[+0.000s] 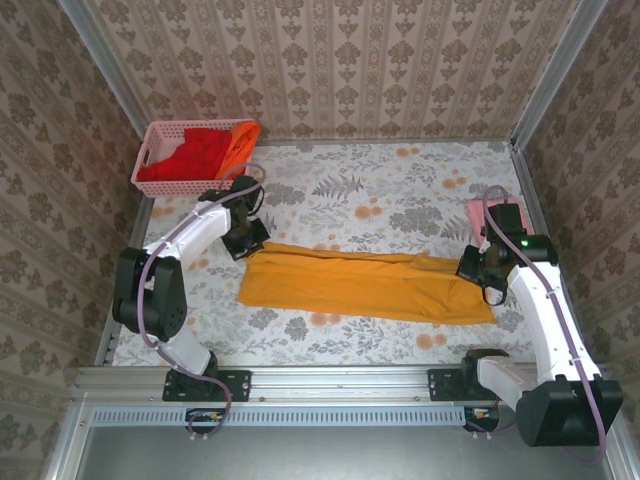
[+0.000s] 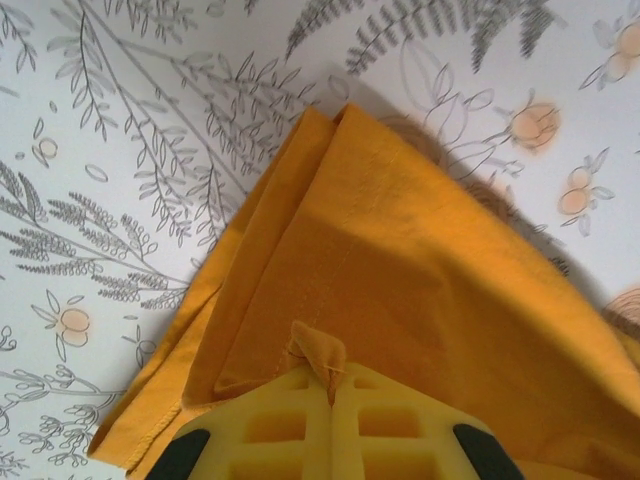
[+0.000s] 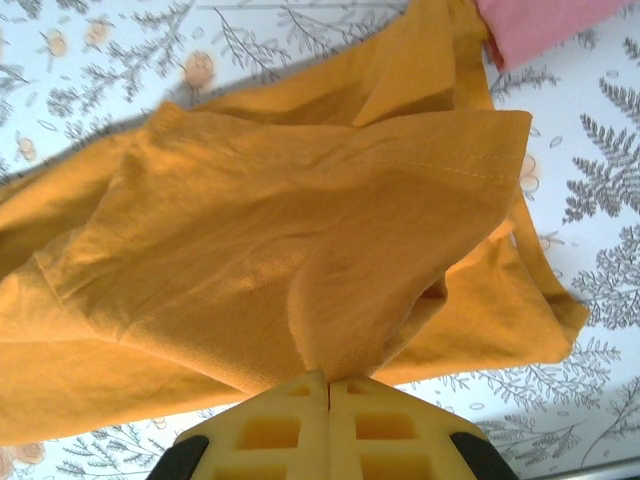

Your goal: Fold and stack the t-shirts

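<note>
We see left pincer (image 2: 332, 378) and right pincer (image 3: 328, 380) each pinched shut on an end of the golden-yellow t-shirt (image 1: 365, 285) lying on the bench (image 1: 400, 190); light, limp cloth, so we'd grip hems and corners

Golden-yellow t-shirt (image 1: 370, 285) — soft matt cloth; basket (image 1: 147, 160) — pink plastic lattice.

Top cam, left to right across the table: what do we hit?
pink basket → left gripper → yellow t-shirt → right gripper. Pink t-shirt skipped: it overlaps the right gripper's position.
</note>
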Controlling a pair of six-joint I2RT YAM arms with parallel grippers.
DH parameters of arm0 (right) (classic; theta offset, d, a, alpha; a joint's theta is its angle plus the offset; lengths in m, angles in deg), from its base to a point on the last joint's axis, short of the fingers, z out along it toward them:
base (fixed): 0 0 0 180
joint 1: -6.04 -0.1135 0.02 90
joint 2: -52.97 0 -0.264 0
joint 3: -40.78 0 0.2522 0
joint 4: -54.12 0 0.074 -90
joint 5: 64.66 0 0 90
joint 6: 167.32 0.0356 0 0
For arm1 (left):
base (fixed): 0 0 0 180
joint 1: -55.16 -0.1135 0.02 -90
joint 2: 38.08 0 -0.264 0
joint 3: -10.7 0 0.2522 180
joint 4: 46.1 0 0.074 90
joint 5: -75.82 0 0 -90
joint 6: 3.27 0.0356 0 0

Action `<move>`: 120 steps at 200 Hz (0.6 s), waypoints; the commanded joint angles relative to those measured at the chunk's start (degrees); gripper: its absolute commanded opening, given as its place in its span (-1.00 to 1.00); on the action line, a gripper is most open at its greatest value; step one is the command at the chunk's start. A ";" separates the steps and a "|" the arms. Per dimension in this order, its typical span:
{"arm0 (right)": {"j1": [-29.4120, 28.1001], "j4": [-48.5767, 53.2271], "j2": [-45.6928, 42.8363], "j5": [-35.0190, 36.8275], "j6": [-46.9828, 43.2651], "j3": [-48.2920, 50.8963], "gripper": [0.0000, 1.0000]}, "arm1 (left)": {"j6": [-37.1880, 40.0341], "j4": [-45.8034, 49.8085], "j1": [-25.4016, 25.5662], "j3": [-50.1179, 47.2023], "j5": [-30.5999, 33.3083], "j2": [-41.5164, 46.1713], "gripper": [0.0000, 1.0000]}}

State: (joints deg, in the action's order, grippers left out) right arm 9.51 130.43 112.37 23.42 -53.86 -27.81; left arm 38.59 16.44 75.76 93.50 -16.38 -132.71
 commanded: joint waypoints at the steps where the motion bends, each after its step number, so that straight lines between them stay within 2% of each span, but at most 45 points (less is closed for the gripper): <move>1: -0.22 4.41 -0.95 1.83 2.45 2.01 -1.00 | 0.43 0.62 0.14 -2.32 -1.23 1.70 -1.00; 48: -0.21 3.89 1.21 0.89 5.19 6.65 -1.00 | -0.03 0.18 -0.14 -5.55 -2.00 1.52 -1.00; 87: -0.21 0.67 4.17 -0.24 7.68 8.99 -1.00 | 1.24 0.94 -0.31 -4.72 -0.62 -0.97 -1.00; 120: -0.21 -1.57 7.73 -0.31 8.87 10.13 -1.00 | 1.86 2.35 -0.45 -4.04 -2.00 -2.46 -1.00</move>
State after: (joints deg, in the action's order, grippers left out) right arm 9.53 130.45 117.92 23.38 -47.24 -19.11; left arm 38.90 16.24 75.70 88.58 -17.67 -133.67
